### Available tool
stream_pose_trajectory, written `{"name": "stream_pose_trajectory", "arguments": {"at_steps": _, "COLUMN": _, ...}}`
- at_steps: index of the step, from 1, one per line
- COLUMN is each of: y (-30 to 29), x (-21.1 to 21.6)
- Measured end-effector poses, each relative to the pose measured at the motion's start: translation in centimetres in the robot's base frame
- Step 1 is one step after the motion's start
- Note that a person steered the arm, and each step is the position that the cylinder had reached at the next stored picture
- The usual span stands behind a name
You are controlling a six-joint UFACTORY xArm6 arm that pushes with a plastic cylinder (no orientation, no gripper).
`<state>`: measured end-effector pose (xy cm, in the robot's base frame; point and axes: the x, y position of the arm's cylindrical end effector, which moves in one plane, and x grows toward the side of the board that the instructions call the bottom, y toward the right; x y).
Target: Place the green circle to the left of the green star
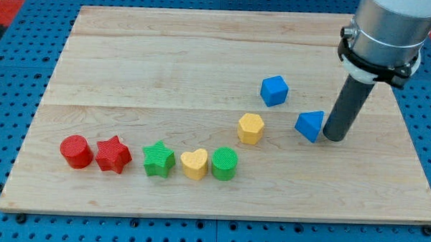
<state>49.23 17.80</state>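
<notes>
The green circle (224, 164) sits near the view's bottom centre, right beside a yellow heart (194, 164). The green star (158, 160) is to the left of the heart. So the row reads green star, yellow heart, green circle from left to right. My tip (334, 137) is at the view's right, far from the green blocks, touching or almost touching the right side of a blue triangle (310, 126).
A red circle (76, 151) and a red star (113, 155) stand left of the green star. A yellow hexagon (250, 128) is up and right of the green circle. A blue cube (274, 90) is above it. The wooden board (203, 49) lies on a blue pegboard.
</notes>
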Motion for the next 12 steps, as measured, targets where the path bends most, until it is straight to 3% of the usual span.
{"name": "stream_pose_trajectory", "arguments": {"at_steps": 2, "y": -11.4, "x": -6.9}}
{"name": "stream_pose_trajectory", "arguments": {"at_steps": 3, "y": -7.7, "x": -4.9}}
{"name": "stream_pose_trajectory", "arguments": {"at_steps": 4, "y": -3.9, "x": 3.6}}
{"name": "stream_pose_trajectory", "arguments": {"at_steps": 5, "y": -12.7, "x": 11.8}}
{"name": "stream_pose_trajectory", "arguments": {"at_steps": 6, "y": -23.2, "x": 10.1}}
{"name": "stream_pose_trajectory", "arguments": {"at_steps": 8, "y": -17.5, "x": 2.0}}
{"name": "stream_pose_trajectory", "arguments": {"at_steps": 9, "y": -16.8, "x": 2.4}}
{"name": "stream_pose_trajectory", "arguments": {"at_steps": 10, "y": -7.9, "x": 2.5}}
{"name": "stream_pose_trajectory", "arguments": {"at_steps": 12, "y": -6.0, "x": 5.2}}
